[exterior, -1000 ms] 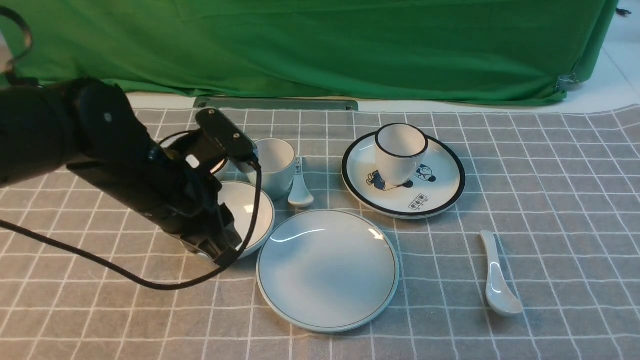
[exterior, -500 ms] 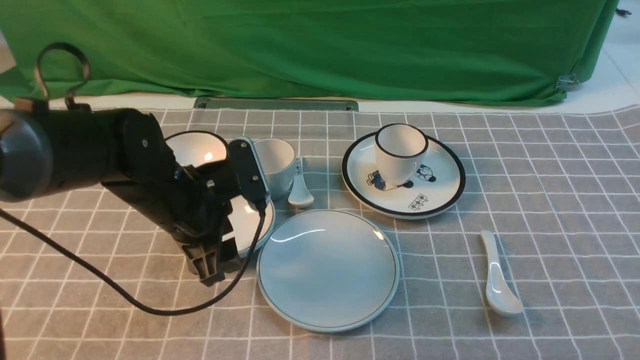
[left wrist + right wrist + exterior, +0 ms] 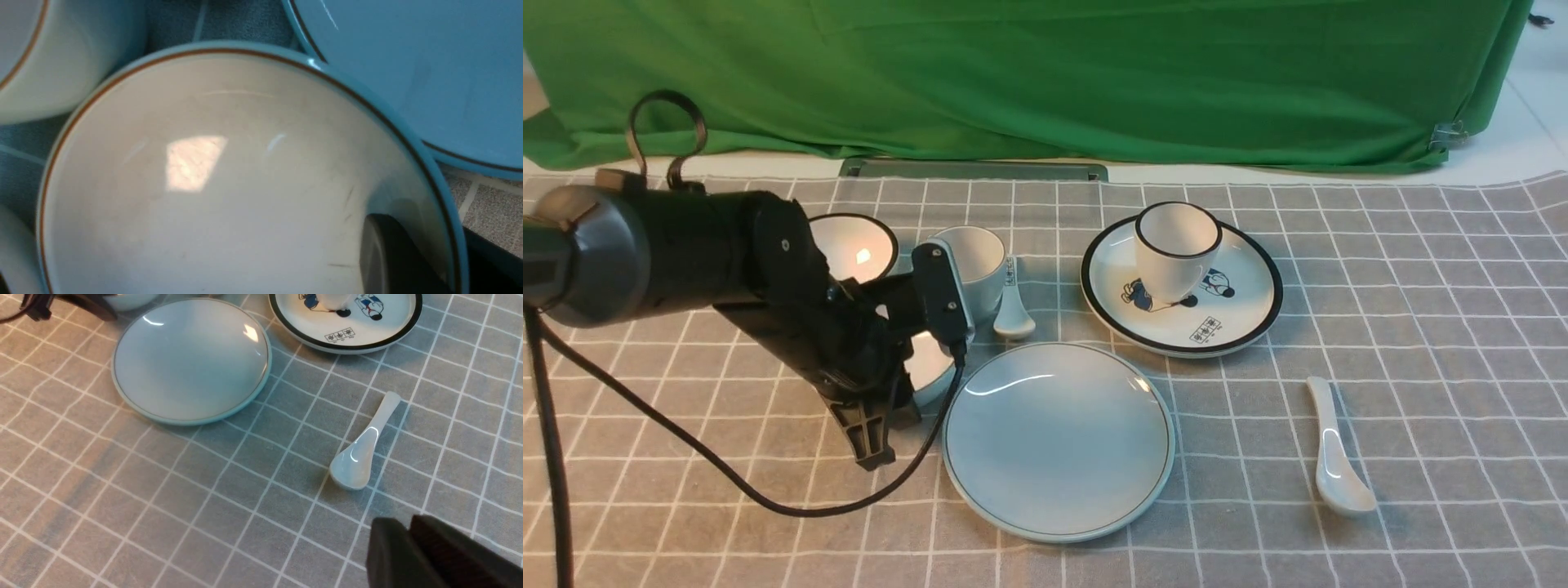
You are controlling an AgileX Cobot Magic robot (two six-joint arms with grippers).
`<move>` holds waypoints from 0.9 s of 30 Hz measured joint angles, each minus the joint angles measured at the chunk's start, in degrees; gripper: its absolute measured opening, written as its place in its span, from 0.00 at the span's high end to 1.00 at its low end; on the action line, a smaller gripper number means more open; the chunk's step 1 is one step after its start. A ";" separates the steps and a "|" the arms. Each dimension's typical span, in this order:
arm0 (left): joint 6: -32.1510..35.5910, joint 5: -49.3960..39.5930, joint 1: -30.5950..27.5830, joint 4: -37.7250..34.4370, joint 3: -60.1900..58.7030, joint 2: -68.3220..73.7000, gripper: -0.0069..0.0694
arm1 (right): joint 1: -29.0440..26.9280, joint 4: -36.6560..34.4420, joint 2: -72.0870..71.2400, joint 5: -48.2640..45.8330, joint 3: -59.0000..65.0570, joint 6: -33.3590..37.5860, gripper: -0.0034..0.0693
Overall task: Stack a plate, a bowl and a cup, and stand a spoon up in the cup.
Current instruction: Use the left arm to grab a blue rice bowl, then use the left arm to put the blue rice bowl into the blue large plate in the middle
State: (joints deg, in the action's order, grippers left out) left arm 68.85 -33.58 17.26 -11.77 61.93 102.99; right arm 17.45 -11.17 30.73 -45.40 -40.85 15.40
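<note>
The pale bowl (image 3: 934, 369) sits left of the big pale plate (image 3: 1058, 441) and is mostly hidden under my left arm. My left gripper (image 3: 876, 425) is shut on the bowl's near rim. In the left wrist view one finger (image 3: 388, 253) lies inside the bowl (image 3: 212, 175) and the other sits outside the rim. The plain cup (image 3: 974, 260) stands behind the bowl. The plain white spoon (image 3: 1335, 457) lies on the cloth at the right. In the right wrist view my right gripper (image 3: 408, 535) hovers shut and empty a short way from the spoon (image 3: 361, 453).
A black-rimmed bowl (image 3: 854, 245) stands behind my left arm. A spoon with a marked handle (image 3: 1013, 306) lies beside the cup. A cartoon plate (image 3: 1233, 318) carries a black-rimmed cup (image 3: 1176, 245). A black cable (image 3: 727, 482) trails over the checked cloth.
My left arm lowered, and its gripper came down over the bowl's near rim. The jaws closed on that rim. Nothing else on the cloth moved.
</note>
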 joint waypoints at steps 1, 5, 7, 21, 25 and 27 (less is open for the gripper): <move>-0.11 -0.77 0.00 0.11 0.06 -0.23 0.82 | 0.00 -0.05 0.00 0.00 0.00 0.00 0.80; -6.87 -5.96 0.00 0.11 -0.06 -3.04 0.83 | 0.00 -0.05 0.00 0.00 0.00 0.00 0.79; -11.00 -8.02 0.40 0.05 -0.25 -5.60 0.86 | 0.00 -0.05 0.00 0.00 0.00 0.00 0.79; -27.09 4.35 25.22 8.79 -0.73 -8.88 0.87 | 0.00 -0.05 0.00 -0.10 0.00 0.00 0.77; -27.42 5.62 27.57 12.85 -0.73 -4.39 0.87 | 0.00 -0.05 0.00 -0.90 0.00 0.00 0.76; -27.50 5.62 27.70 13.74 -0.73 -3.01 0.87 | 0.00 -0.05 0.00 -1.23 0.00 0.00 0.76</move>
State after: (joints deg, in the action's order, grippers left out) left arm 41.35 -27.96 44.97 1.97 61.20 99.97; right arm 17.45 -11.22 30.73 -46.63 -40.85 15.40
